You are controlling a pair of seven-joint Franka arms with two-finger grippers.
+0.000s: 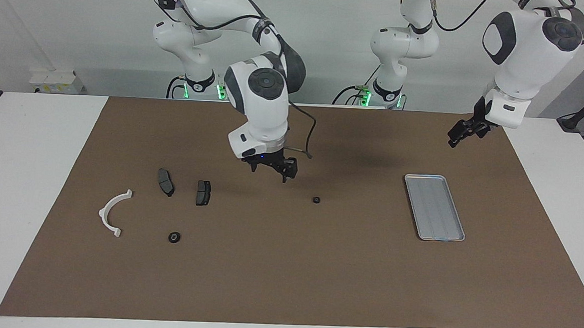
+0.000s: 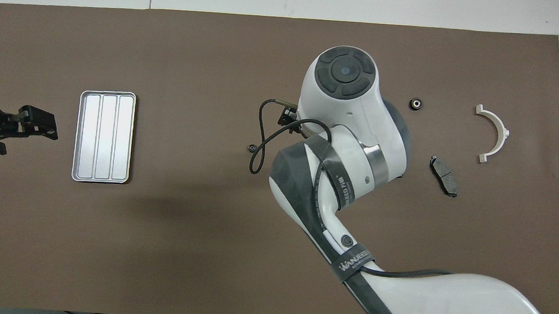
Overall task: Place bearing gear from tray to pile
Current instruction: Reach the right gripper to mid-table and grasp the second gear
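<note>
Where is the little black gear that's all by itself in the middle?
The small gear lies on the brown mat mid-table, between the tray and the two brake pads. The right gripper hangs just beside it, nearer the pads.

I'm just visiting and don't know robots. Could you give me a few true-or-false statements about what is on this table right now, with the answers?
1. The tray holds two gears. False: nothing lies in it.
2. One bearing gear lies near the white bracket, farther from the robots than the brake pads. True.
3. A second gear lies on the brown mat between the pads and the tray. True.
4. The right gripper is pressed onto the tray. False: it hangs over bare mat, near the second gear.
5. The left gripper holds a brake pad. False: it is raised near the tray's end of the table and carries nothing visible.
</note>
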